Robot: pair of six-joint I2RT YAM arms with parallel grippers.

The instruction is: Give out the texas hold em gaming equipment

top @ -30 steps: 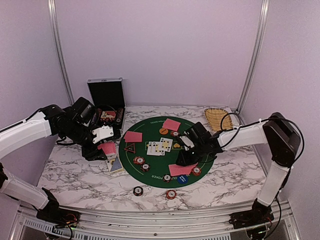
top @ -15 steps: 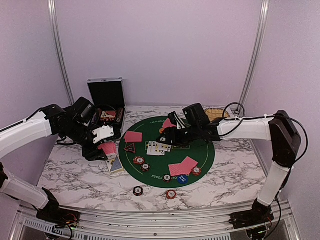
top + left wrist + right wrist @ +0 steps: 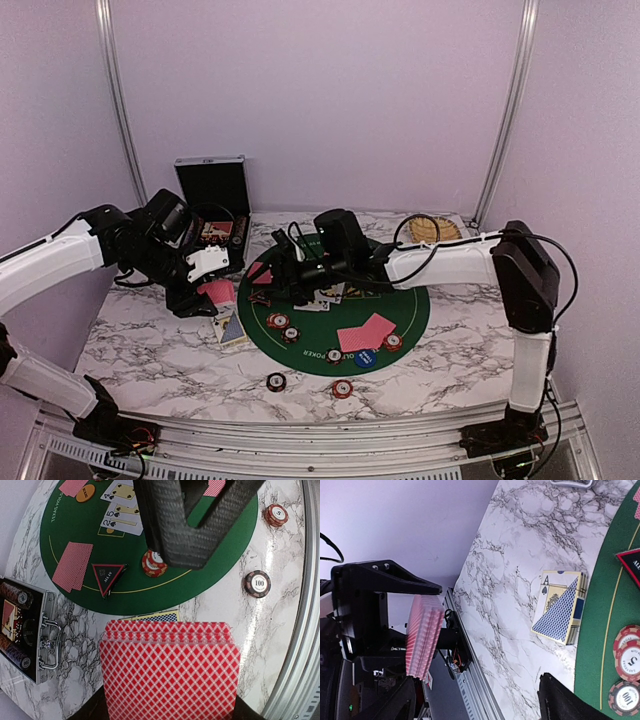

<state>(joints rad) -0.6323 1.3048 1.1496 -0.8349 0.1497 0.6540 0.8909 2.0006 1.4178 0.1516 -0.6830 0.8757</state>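
Note:
My left gripper [image 3: 205,283] is shut on a deck of red-backed playing cards [image 3: 216,293], held above the marble left of the green mat [image 3: 412,305]. The left wrist view shows the deck [image 3: 170,670] fanned slightly; the right wrist view shows it [image 3: 424,635] edge-on. My right gripper [image 3: 284,263] reaches left across the mat, open and empty, a short way from the deck. Its dark fingers [image 3: 185,525] hang over the mat. On the mat lie pink cards [image 3: 365,333], face-up cards [image 3: 320,296], a triangular marker [image 3: 106,577], poker chips [image 3: 279,321] and a blue disc [image 3: 366,357].
A black hinged case [image 3: 212,198] stands open at the back left. A blue-patterned card box [image 3: 232,330] lies on the marble under the deck. Two chips [image 3: 275,381] [image 3: 342,388] sit off the mat near the front edge. A wicker basket [image 3: 432,228] is at the back right.
My right gripper rose from the pink cards at the mat's front, then swung left across the mat toward the deck, opening. The left arm and deck held still.

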